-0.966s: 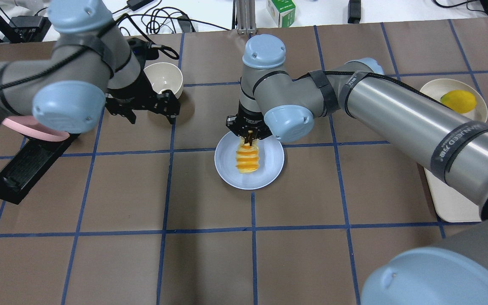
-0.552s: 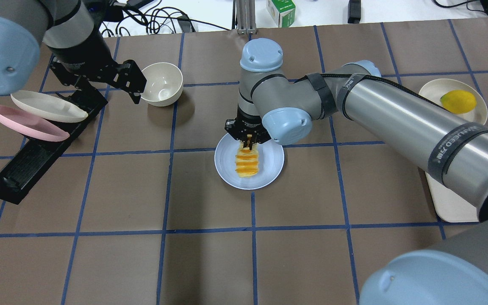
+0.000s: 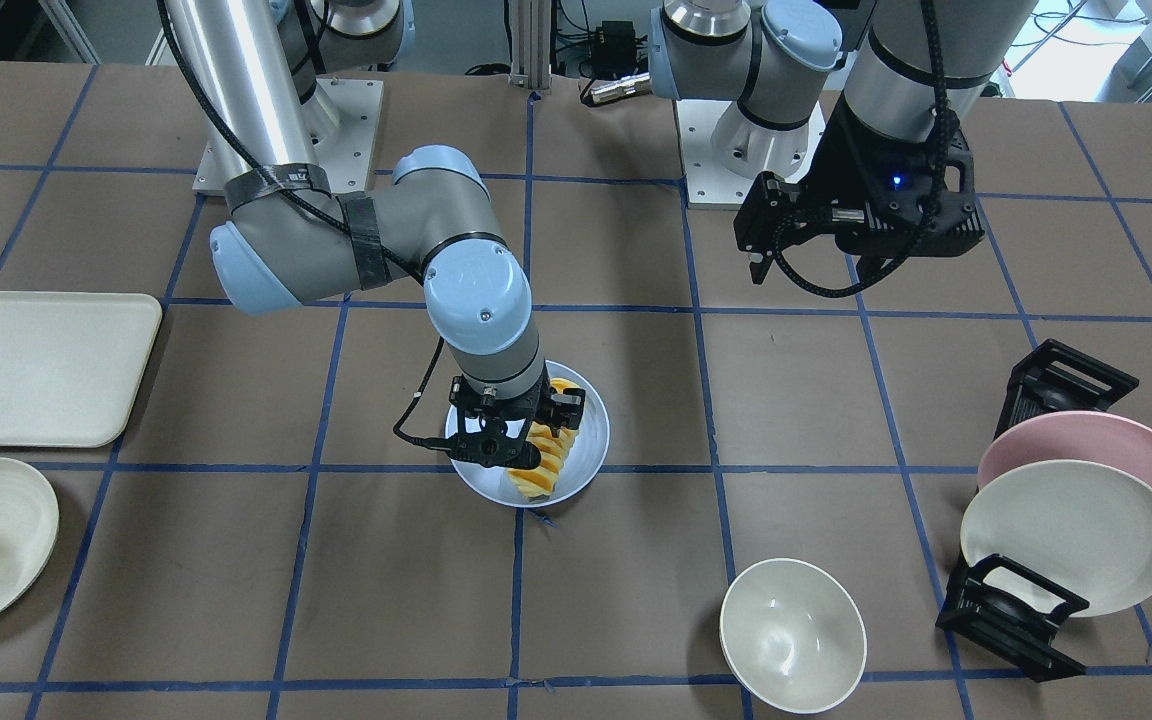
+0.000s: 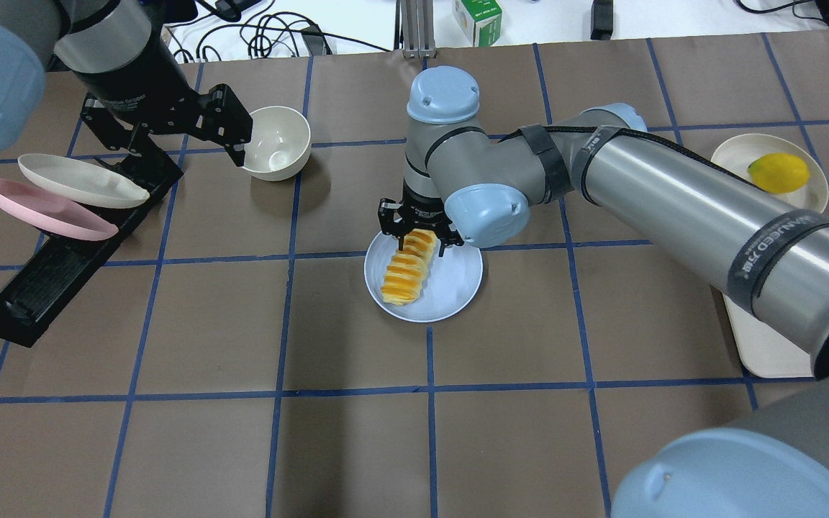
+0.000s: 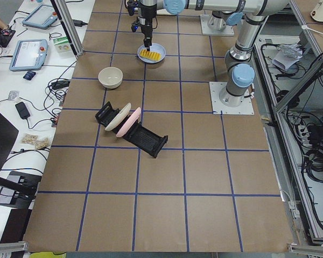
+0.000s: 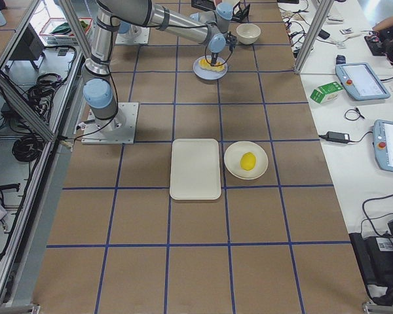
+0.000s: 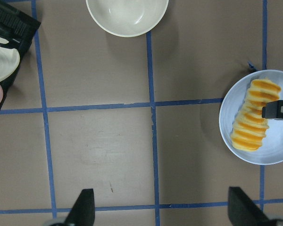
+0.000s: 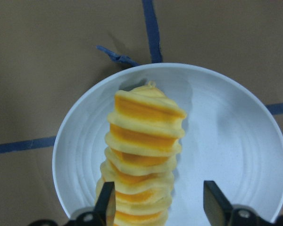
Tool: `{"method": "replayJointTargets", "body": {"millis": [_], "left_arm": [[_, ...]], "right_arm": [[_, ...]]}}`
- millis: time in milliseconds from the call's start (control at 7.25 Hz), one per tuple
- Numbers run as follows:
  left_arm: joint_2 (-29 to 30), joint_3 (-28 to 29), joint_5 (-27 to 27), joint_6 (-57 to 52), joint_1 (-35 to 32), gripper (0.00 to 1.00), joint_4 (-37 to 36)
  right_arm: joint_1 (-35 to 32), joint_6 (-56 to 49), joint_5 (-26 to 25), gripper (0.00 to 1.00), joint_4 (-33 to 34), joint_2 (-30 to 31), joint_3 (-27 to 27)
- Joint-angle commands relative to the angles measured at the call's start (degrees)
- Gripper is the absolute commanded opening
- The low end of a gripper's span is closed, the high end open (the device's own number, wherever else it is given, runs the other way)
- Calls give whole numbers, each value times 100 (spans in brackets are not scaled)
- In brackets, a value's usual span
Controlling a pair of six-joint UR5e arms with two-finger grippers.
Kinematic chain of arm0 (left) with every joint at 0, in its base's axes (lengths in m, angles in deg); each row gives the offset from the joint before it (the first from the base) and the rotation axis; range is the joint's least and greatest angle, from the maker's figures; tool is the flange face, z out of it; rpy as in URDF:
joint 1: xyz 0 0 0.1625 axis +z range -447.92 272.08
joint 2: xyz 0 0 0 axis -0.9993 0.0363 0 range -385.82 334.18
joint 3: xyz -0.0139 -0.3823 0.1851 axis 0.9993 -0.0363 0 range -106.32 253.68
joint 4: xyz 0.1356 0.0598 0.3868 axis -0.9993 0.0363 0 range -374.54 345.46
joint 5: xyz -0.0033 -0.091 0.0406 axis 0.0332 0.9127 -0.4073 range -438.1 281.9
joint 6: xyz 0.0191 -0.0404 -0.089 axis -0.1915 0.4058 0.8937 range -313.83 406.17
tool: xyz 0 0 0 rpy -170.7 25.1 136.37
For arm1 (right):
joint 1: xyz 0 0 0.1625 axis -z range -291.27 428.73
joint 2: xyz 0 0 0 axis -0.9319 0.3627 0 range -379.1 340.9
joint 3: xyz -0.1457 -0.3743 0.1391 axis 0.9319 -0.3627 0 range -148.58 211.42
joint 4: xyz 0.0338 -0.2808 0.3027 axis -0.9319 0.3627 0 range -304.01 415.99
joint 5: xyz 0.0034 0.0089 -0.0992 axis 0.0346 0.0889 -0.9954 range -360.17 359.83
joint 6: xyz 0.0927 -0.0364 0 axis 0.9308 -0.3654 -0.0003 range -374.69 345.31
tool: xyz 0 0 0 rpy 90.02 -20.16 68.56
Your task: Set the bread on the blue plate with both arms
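The bread (image 4: 407, 270), a yellow-orange ridged loaf, lies slanted on the blue plate (image 4: 458, 282) at the table's middle. My right gripper (image 4: 416, 234) is open, straddling the loaf's far end, low over the plate. In the right wrist view its fingertips (image 8: 215, 203) stand on either side of the bread (image 8: 144, 136); the left one is close against it. My left gripper (image 4: 184, 147) is open and empty, high over the table's far left next to the white bowl. In the left wrist view it (image 7: 162, 212) looks down on bare table, with the plate (image 7: 278, 153) far right.
A white bowl (image 4: 278, 142) stands beside my left gripper. A black rack (image 4: 33, 288) holds a pink plate (image 4: 40, 212) and a cream plate (image 4: 76, 181) at the left. A cream tray (image 4: 760, 338) and a cream plate with a yellow fruit (image 4: 778, 171) lie at the right.
My right gripper has opened and let go of the bread, which now lies slanted on the plate. My left arm has risen higher over the far left.
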Motion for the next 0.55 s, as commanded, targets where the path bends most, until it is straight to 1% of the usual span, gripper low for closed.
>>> {"method": "replayJointTargets", "body": {"millis": [0,138,276,414], "left_arm": [[0,33,83,113,0,100,-9],[-9,51,83,113,0,100,-9],[8,42,92,113,-9,100,-18],[-9,77,92,122,-9,100,-35]], "right_arm": [[228,-270,-73,92,-765,528,-44],[552,-646,-404,100,-1041,975,-27],[895,-685,-790,100,-1696,1476,-35],[1325,-737,-1012,100,-2146,1872,-53]]}}
